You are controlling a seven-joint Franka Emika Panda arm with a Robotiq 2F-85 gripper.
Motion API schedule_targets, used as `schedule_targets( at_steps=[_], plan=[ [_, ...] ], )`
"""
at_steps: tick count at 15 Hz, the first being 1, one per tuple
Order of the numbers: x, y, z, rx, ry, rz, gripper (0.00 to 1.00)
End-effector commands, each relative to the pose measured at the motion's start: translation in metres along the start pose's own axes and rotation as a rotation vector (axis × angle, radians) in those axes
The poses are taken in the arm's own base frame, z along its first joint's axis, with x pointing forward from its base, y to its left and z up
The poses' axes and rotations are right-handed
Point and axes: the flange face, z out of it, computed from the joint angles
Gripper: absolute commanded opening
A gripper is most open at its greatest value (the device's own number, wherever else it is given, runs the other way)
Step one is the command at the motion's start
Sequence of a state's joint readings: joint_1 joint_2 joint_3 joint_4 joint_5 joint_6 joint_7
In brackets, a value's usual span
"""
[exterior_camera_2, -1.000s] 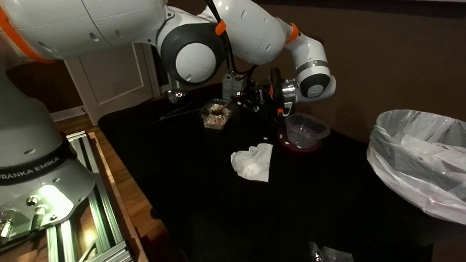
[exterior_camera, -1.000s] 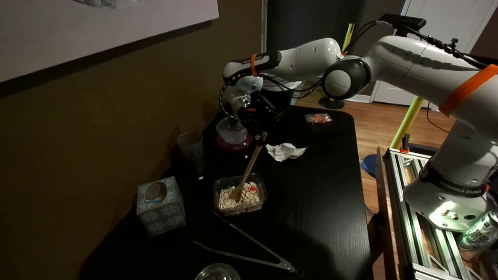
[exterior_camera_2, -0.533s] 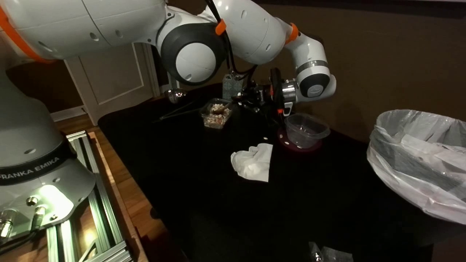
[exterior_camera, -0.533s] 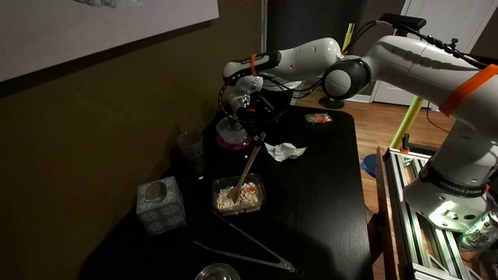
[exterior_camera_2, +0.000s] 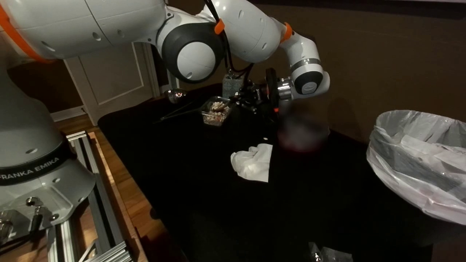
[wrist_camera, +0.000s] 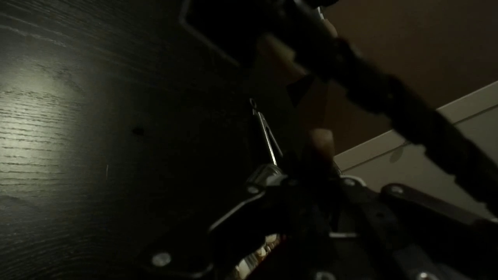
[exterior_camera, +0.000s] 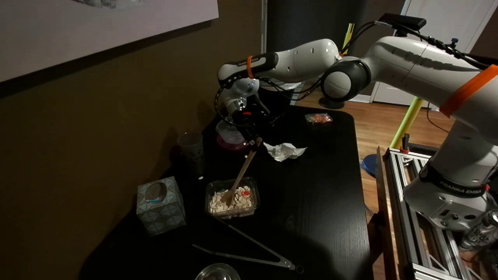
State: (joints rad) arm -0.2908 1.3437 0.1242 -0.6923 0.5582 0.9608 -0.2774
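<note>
My gripper point(exterior_camera: 255, 142) is shut on the upper end of a wooden spoon point(exterior_camera: 244, 168). The spoon slants down, and its head rests among pale flat pieces in a clear plastic container point(exterior_camera: 253, 193). A red piece and a green bit lie among them. The container also shows in an exterior view point(exterior_camera_2: 214, 123), with the gripper point(exterior_camera_2: 236, 98) just beside it. In the wrist view the fingers point(wrist_camera: 317, 171) are dark, with a blurred spoon end point(wrist_camera: 322, 140) beyond them. A sliver of the container's contents point(wrist_camera: 258, 254) shows below. The spoon head is partly buried.
Metal tongs point(exterior_camera: 287, 264) and a glass vessel point(exterior_camera: 218, 270) lie nearer that camera. A tissue box point(exterior_camera: 161, 206) and a cup point(exterior_camera: 190, 143) stand by the wall. A clear bowl point(exterior_camera: 229, 134) sits on a maroon disc. Crumpled tissue point(exterior_camera_2: 253, 163) and a lined bin point(exterior_camera_2: 411, 163) are elsewhere.
The gripper and spoon have moved slightly away from the bowl side, toward the tongs. The container has slid the same way a little. The light on the robot base has gone dark.
</note>
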Motion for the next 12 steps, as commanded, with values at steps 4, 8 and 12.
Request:
schedule_targets(
  at_steps=[4,8,12],
  plan=[
    [0.003,0.004,0.008,0.049,-0.030,-0.083,0.03],
    [0.000,0.010,0.007,0.086,-0.029,-0.115,0.03],
    [-0.004,0.018,0.008,0.130,-0.045,-0.143,0.03]
  ],
)
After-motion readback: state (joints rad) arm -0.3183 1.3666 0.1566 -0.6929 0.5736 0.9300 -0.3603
